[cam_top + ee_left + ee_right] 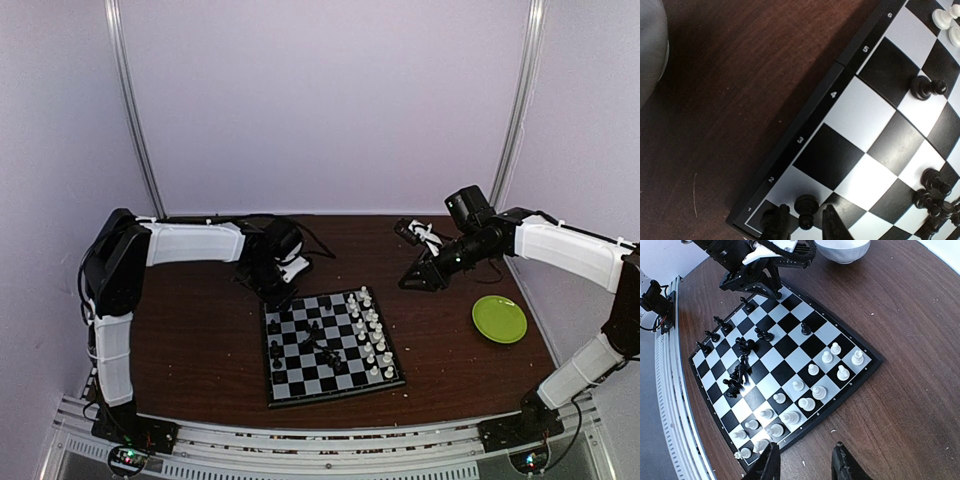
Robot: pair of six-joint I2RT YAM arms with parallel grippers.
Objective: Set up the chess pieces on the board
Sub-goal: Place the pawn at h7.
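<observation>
The board lies mid-table. White chess pieces stand in two rows along its right side. Several black pieces lie tumbled mid-board, and others stand along the left edge. My left gripper hovers over the board's far left corner. In the left wrist view its fingers flank an upright black pawn with a small gap on each side. Another black piece stands on the corner square behind the left finger. My right gripper is open and empty over the table beside the white side.
A green plate sits at the right of the table. A white bowl stands behind the board's far corner. Small crumbs dot the wood near the board's rim.
</observation>
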